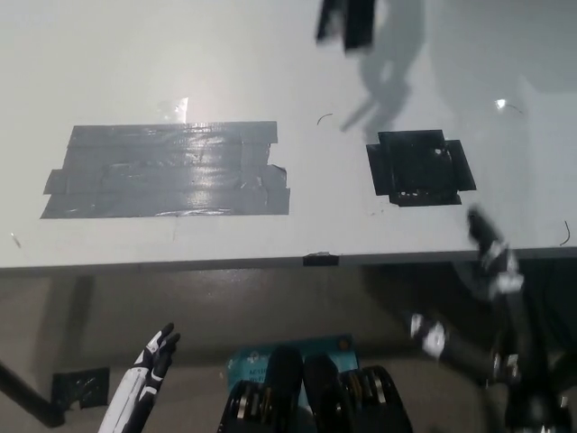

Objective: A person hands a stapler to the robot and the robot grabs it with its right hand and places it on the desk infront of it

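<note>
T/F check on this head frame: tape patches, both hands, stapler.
1. A grey tape patch lies on the desk's left part. True.
2. The black tape patch overlaps the grey one. False: they lie apart, the black one to the right.
3. The white left hand rests on the desk. False: it hangs below the desk's front edge, at the lower left.
4. A blurred dark object shows at the top edge, casting a shadow on the desk. True.
5. The black right hand has set the stapler on the desk. False: no stapler lies there.
</note>
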